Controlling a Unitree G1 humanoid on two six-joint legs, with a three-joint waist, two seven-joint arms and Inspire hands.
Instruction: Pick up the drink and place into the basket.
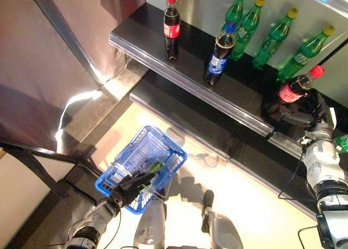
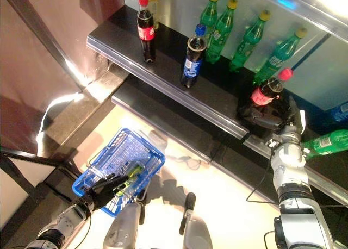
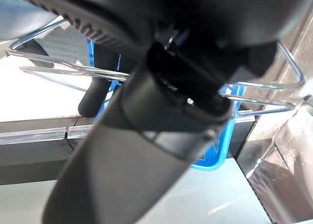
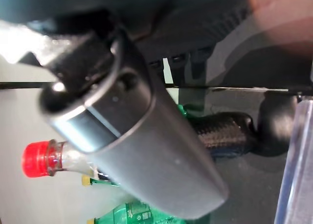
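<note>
A cola bottle with a red cap (image 1: 293,88) stands upright at the right end of the upper black shelf (image 1: 163,56). My right hand (image 1: 296,117) is open at its lower part; the cap (image 4: 36,159) shows past the thumb in the right wrist view. Low on the left hangs a blue wire-handled basket (image 1: 122,162), with a green bottle (image 1: 154,166) lying inside. My left hand (image 1: 132,186) grips the basket's metal handle (image 3: 274,104) at the near rim.
On the upper shelf stand another red-capped cola bottle (image 1: 172,26), a blue-capped cola bottle (image 1: 219,56) and several green bottles (image 1: 277,37). A green bottle (image 2: 329,142) stands on the upper shelf at the right. A dark slanted bar (image 1: 60,34) crosses the left.
</note>
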